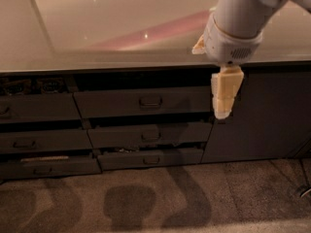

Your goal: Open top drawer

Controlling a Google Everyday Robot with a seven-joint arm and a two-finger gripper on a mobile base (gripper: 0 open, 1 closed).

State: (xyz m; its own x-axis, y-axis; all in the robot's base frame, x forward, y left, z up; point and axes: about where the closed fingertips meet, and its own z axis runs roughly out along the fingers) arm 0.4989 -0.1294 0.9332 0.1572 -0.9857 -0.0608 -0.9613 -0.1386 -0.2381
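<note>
The top drawer [116, 103] is the wide dark-grey front at the top of the middle stack, under the counter edge. Its small dark loop handle [150, 101] sits at centre. A dark gap shows above the front; I see no inner tray. My gripper [224, 95] hangs cream-coloured from the white wrist, pointing down. It is in front of the drawer's right end, to the right of the handle and apart from it. It holds nothing that I can see.
Two shallower drawer fronts [150, 135] lie below the top drawer, and a second stack of drawers [39, 108] stands at the left. A plain dark cabinet door [265, 115] is at the right. A glossy countertop [121, 28] runs above, with carpet [155, 198] below.
</note>
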